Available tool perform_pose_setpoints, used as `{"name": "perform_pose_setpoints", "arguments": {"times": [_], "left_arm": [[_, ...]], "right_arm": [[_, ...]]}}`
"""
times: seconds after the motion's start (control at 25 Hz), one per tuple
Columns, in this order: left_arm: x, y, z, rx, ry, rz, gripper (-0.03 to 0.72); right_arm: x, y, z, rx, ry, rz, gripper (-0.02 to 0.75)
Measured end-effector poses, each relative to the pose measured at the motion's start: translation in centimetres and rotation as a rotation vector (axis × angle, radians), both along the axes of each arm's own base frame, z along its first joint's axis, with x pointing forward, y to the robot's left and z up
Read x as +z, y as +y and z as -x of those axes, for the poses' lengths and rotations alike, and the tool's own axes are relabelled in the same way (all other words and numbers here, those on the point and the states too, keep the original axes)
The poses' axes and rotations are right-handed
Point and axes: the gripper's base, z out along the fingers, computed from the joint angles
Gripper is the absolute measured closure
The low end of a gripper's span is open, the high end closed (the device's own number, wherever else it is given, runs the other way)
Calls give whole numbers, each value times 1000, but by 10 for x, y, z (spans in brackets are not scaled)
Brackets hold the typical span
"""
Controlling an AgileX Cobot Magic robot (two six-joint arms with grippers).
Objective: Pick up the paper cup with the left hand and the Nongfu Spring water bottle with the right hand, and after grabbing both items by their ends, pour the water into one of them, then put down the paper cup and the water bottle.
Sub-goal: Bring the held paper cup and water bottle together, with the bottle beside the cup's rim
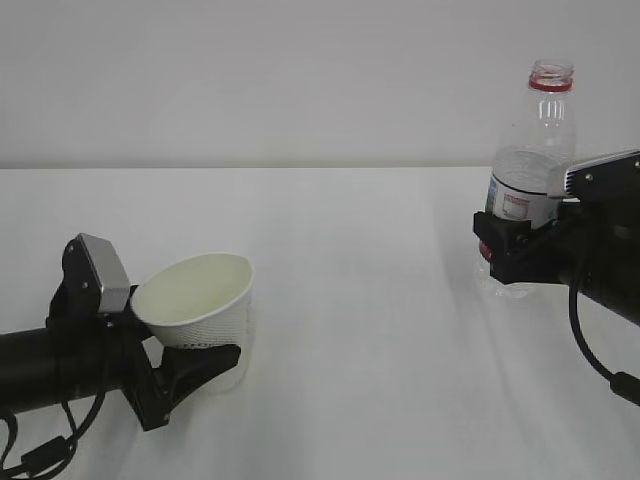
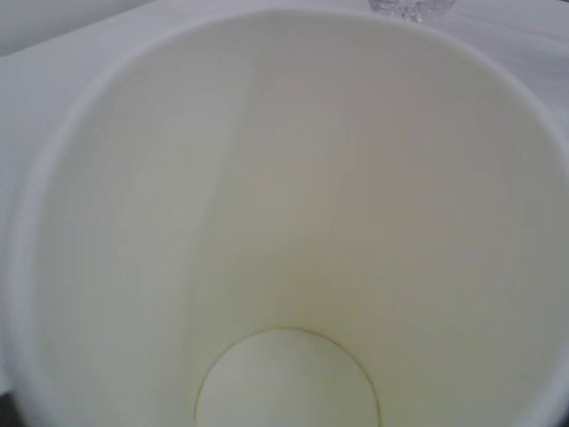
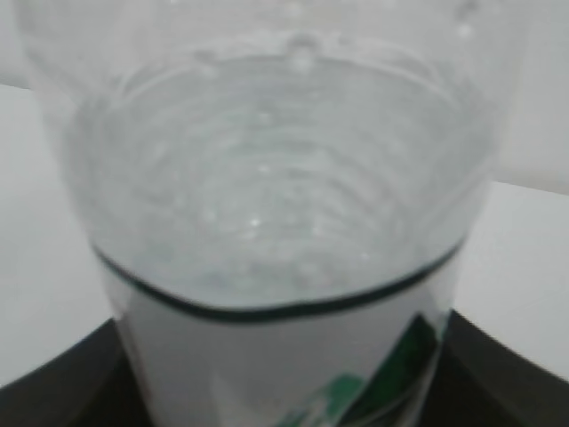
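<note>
While one left hand (image 1: 185,365) grips one paper cup (image 1: 195,300), one right hand (image 1: 515,240) grips one Nongfu Spring water bottle (image 1: 535,150).

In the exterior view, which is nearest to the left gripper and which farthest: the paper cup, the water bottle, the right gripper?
1. Paper cup: held in the left gripper, at lower left.
2. and 3. Water bottle and right gripper: far right, together, too close to call.

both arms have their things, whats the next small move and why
Probably bring the paper cup toward the bottle. The left gripper holds the cup tilted with its mouth facing away from the bottle, and the cup looks dry inside. The right gripper holds the bottle upright, uncapped, with water in it, well apart from the cup.
</note>
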Motion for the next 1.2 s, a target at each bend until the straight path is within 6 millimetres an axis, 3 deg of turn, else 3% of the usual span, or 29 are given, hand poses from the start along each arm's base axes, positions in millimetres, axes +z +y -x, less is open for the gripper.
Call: {"name": "perform_pose_setpoints", "arguments": {"times": [0.4,0.84,1.2], "left_arm": [[0,-8,1,26,2,8,153],[7,-37,-2,-36,-46,31,153],[9,-49,0,-43,-41,49,154]], "right_arm": [[0,0,0,1,-1,2,217],[0,0,0,1,-1,3,217],[0,0,0,1,-1,3,217]]}}
